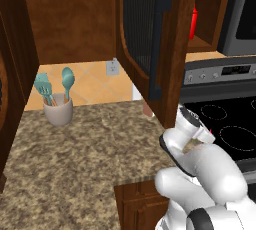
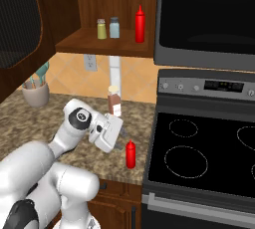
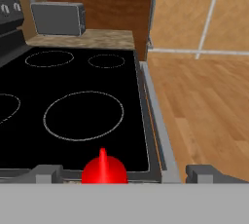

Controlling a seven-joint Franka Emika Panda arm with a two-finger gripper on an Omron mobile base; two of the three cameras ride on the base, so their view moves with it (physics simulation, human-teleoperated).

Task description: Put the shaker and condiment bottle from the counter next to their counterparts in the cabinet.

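At far left on the speckled brown-and-beige granite desk [image 1: 75, 144] a pale utensil crock w/ teal tools [image 1: 58, 108] is seen, well apart from the work. Moving right, the dark reddish-brown wall cabinet w/ ribbed door and long black handle [image 1: 150, 39] stands open; on its shelf a yellowish shaker [image 2: 101, 29], a pale blue-grey shaker [image 2: 114, 27] and a slim red counterpart bottle [image 2: 140, 24] are lined up. Below, a brown spice jar [image 2: 114, 101] stands near the desk's right end. Further right, the slim bright red condiment bottle [image 2: 130, 154] stands upright at the desk's front corner, just beside the black glass cooktop [image 2: 199, 153]. The end effector [image 2: 117, 141] is held low beside it, fingers spread, w/ the bottle's red top [image 3: 103, 168] between the tips [image 3: 46, 173] but not yet pinched. Step judged: approach to grasp. Next move prob. calls for a slight advance, then closing around the bottle's body before lifting toward the shelf.
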